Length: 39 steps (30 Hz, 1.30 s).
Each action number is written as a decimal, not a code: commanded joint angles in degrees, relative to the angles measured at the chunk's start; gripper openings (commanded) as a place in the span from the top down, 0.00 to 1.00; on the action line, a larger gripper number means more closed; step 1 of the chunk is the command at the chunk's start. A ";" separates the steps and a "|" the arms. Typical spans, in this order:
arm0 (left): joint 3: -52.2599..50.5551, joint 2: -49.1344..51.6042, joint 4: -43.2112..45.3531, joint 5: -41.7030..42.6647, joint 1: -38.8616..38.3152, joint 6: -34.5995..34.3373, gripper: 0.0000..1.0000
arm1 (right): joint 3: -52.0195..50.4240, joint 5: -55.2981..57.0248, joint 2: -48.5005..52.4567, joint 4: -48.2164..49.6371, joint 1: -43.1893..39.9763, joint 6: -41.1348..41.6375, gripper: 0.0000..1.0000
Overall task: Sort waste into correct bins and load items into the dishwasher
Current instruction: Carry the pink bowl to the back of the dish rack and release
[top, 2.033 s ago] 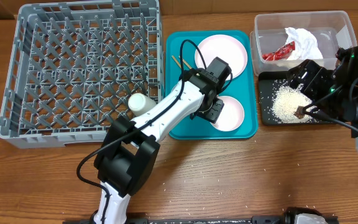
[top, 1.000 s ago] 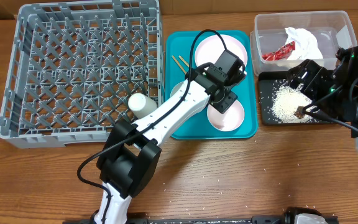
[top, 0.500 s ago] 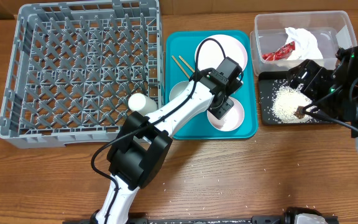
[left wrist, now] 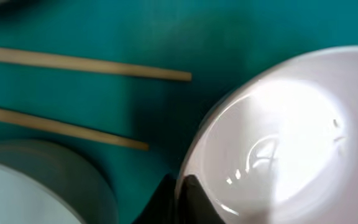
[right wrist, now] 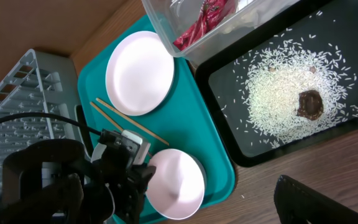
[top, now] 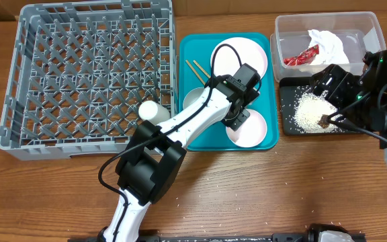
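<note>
Overhead, the left gripper (top: 237, 119) sits low inside the teal tray (top: 269, 94), its fingers closed tight on the rim of the pink bowl (top: 250, 129). This bowl rests upright in the tray's corner beside the black tray (top: 284, 128), on the robot's side

Left wrist view shows the grip: two dark fingertips (left wrist: 201, 208) pinch the rim on the side facing the tray's middle, so the bowl's body lies beyond the fingers, toward the tray's bin-side edge. On the tray floor the chopsticks (left wrist: 86, 64) lie parallel, just past the bowl, and the whitish-grey bowl (left wrist: 30, 186) sits near the tray's opposite long edge

The dish rack (top: 19, 101) stands against that opposite edge, so the carry likely runs across the whole tray, over the chopsticks and the grey bowl. Held by one point of its rim, the bowl will probably tip as it lifts

The right gripper (top: 322, 99) hovers off the tray, over the black tray, fingers spread wide and empty; the left arm is plainly the nearer one
</note>
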 commanded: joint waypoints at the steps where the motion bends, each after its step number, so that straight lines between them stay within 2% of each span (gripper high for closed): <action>1: 0.17 0.17 -0.39 -0.35 0.26 -0.76 0.96 | 0.39 0.22 -0.28 0.17 -0.15 0.00 0.00; 7: 4.33 -0.92 -5.25 -0.59 0.57 -1.73 0.96 | 0.39 0.22 -0.28 0.17 -0.15 -0.02 0.00; 11: 14.19 -3.74 -12.83 -1.07 2.45 -1.66 0.96 | 0.39 0.24 -0.28 0.17 -0.15 -0.02 0.00; 15: 23.85 -6.23 -18.05 -5.27 5.64 -1.84 0.96 | 0.39 0.24 -0.28 0.15 -0.15 -0.02 0.00; 18: 28.83 -8.37 -19.89 -12.87 8.68 -2.14 0.96 | 0.39 0.24 -0.28 0.17 -0.15 -0.02 0.00; 23: 29.73 -9.97 -17.31 -38.25 13.70 -8.94 0.96 | 0.39 0.22 -0.28 0.17 -0.15 -0.02 0.00; 28: 28.70 -6.91 -11.61 -55.93 16.87 -11.10 0.96 | 0.39 0.22 -0.28 0.15 -0.15 -0.02 0.00; 33: 28.65 -1.99 -2.54 -64.89 18.95 -11.02 0.96 | 0.39 0.24 -0.28 0.17 -0.15 -0.02 0.00; 36: 28.65 2.25 3.37 -74.99 18.97 -9.81 0.96 | 0.39 0.22 -0.28 0.17 -0.15 -0.02 0.00; 39: 28.65 6.32 9.75 -77.94 19.28 -4.50 0.96 | 0.39 0.22 -0.28 0.17 -0.15 -0.02 0.00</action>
